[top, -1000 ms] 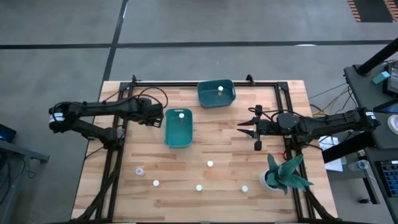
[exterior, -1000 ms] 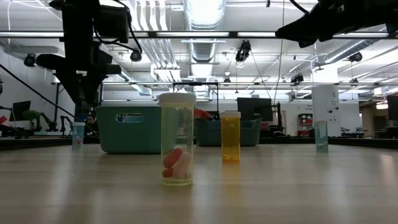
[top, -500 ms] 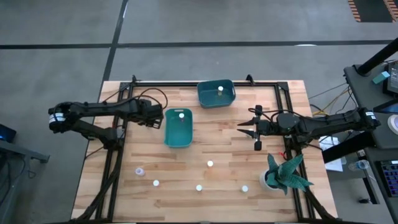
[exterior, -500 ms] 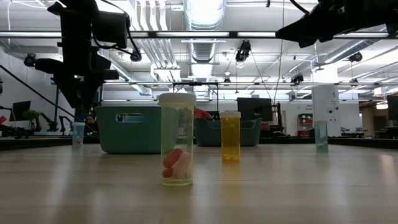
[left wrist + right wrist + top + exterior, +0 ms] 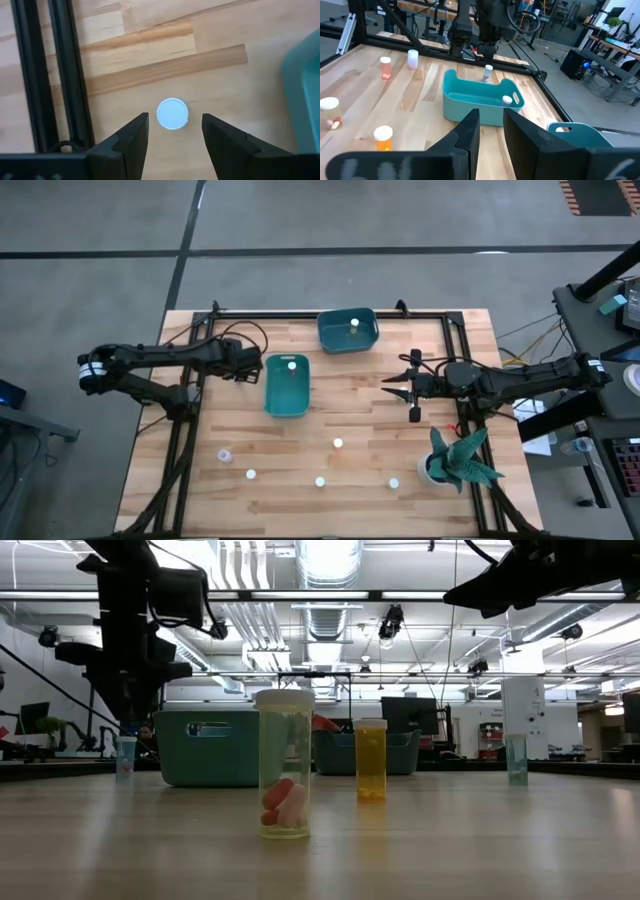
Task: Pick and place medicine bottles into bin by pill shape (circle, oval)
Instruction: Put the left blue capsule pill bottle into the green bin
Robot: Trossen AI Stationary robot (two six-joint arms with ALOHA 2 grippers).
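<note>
Sorting's barely started: one bottle sits in each teal bin (image 5: 287, 388), and five bottles (image 5: 338, 444) are loose along the worktop's (image 5: 360, 420) lower edge. Left gripper (image 5: 174, 131) hangs open over another bottle (image 5: 172, 113) at left centre. Right gripper (image 5: 404, 385) waits centre-right, narrowly open and empty.

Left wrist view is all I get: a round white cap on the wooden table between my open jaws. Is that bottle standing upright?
Observer: Yes; the right wrist view shows the small white-capped bottle upright beside the teal plastic bin, below the left gripper.
Operator: Anything in that bin?
Observer: One other white-capped bottle inside.
Operator: Right arm?
Observer: The right gripper hovers empty over the wooden table, right of that bin.
</note>
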